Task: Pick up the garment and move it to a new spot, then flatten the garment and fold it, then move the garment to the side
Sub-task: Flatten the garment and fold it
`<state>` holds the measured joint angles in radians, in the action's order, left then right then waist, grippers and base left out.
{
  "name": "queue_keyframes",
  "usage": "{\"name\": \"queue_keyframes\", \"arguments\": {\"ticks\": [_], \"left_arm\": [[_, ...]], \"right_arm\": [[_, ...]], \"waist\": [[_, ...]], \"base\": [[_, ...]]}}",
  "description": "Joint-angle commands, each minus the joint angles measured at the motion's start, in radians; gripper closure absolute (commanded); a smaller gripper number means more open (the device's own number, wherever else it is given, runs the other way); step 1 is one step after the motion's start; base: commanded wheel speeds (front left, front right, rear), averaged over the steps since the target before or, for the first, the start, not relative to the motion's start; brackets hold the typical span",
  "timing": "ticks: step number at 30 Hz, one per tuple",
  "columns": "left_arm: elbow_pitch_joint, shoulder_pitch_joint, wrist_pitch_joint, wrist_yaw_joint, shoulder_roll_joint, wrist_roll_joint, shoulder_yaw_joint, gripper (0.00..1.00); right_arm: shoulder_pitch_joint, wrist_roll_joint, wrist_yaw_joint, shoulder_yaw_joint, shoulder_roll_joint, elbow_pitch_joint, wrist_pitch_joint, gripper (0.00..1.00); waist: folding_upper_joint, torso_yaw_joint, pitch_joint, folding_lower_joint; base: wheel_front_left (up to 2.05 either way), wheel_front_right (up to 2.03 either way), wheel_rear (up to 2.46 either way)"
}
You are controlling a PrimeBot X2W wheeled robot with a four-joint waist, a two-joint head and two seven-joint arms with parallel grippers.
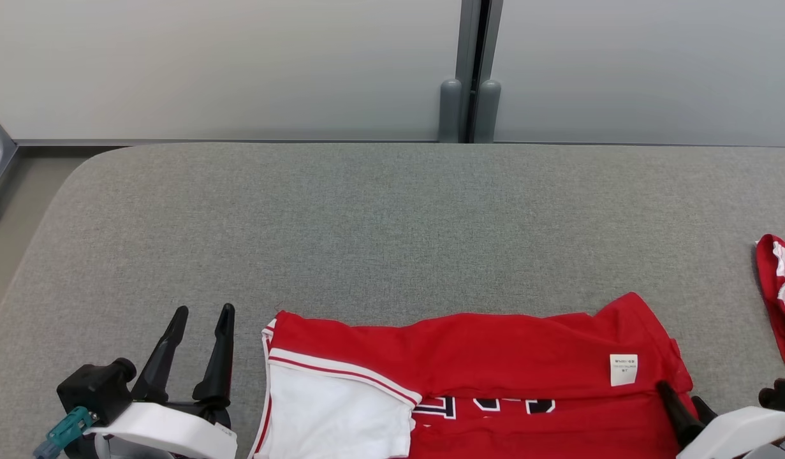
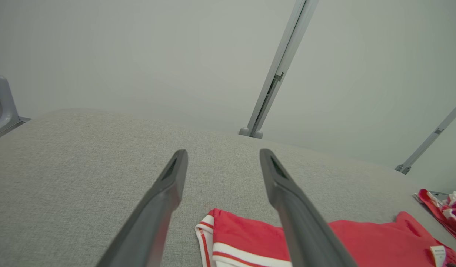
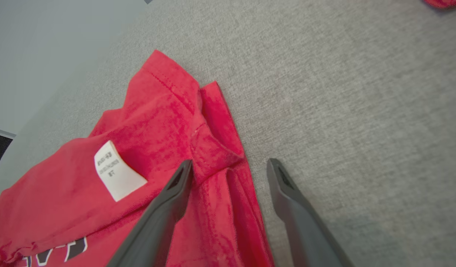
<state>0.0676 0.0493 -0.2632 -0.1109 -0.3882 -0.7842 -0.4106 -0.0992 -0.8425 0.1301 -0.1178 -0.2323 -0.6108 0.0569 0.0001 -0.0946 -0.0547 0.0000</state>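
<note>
The garment (image 1: 494,370) is a red jersey with white trim, a white panel at its left and a white label (image 1: 623,370). It lies partly folded at the near edge of the grey padded table (image 1: 392,223). My left gripper (image 1: 204,310) stands open just left of the garment's trimmed edge (image 2: 213,230), with nothing between its fingers. My right gripper (image 1: 680,392) is open over the garment's right edge (image 3: 220,148). One of its fingers is above the red cloth and the other above bare table, and no cloth is pinched.
A second red and white piece of clothing (image 1: 780,287) lies at the table's right edge. Pale wall panels with a grey post (image 1: 469,108) stand behind the table. The table's rounded left corner drops to the floor (image 1: 9,210).
</note>
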Motion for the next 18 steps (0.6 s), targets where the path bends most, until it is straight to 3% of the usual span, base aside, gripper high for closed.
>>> {"name": "queue_keyframes", "arguments": {"ticks": [1,11,12,13,14,18], "left_arm": [[0.005,0.01,-0.001,0.004,-0.002,0.006,0.003,0.0],[0.014,0.019,0.008,0.004,0.002,0.009,-0.014,0.0],[0.015,0.019,0.009,0.004,0.002,0.009,-0.016,0.0],[0.015,0.017,0.01,0.003,0.003,0.009,-0.017,0.0],[0.016,0.015,0.012,0.002,0.004,0.008,-0.018,0.0],[0.02,0.008,0.012,-0.001,0.005,0.001,-0.021,0.0]], "right_arm": [[0.003,-0.02,0.001,-0.026,0.036,-0.032,0.057,0.0],[-0.082,-0.045,0.001,-0.018,0.074,-0.133,0.253,0.0],[-0.083,-0.052,0.001,-0.017,0.079,-0.132,0.267,0.16],[-0.08,-0.058,0.001,-0.017,0.085,-0.127,0.277,0.62],[-0.076,-0.065,0.001,-0.015,0.088,-0.117,0.281,0.96],[-0.052,-0.082,0.002,-0.012,0.081,-0.066,0.274,1.0]], "waist": [[-0.0001,0.002,-0.004,0.0],[-0.0001,0.006,-0.007,0.0],[-0.0001,0.003,-0.007,0.0],[-0.0001,0.001,-0.006,0.0],[-0.0001,-0.002,-0.006,0.0],[-0.0001,-0.007,-0.002,0.0]], "base": [[0.0,0.0,0.0],[0.0,0.0,0.0],[0.0,0.0,0.0],[0.0,0.0,0.0],[0.0,0.0,0.0],[0.0,0.0,0.0]]}}
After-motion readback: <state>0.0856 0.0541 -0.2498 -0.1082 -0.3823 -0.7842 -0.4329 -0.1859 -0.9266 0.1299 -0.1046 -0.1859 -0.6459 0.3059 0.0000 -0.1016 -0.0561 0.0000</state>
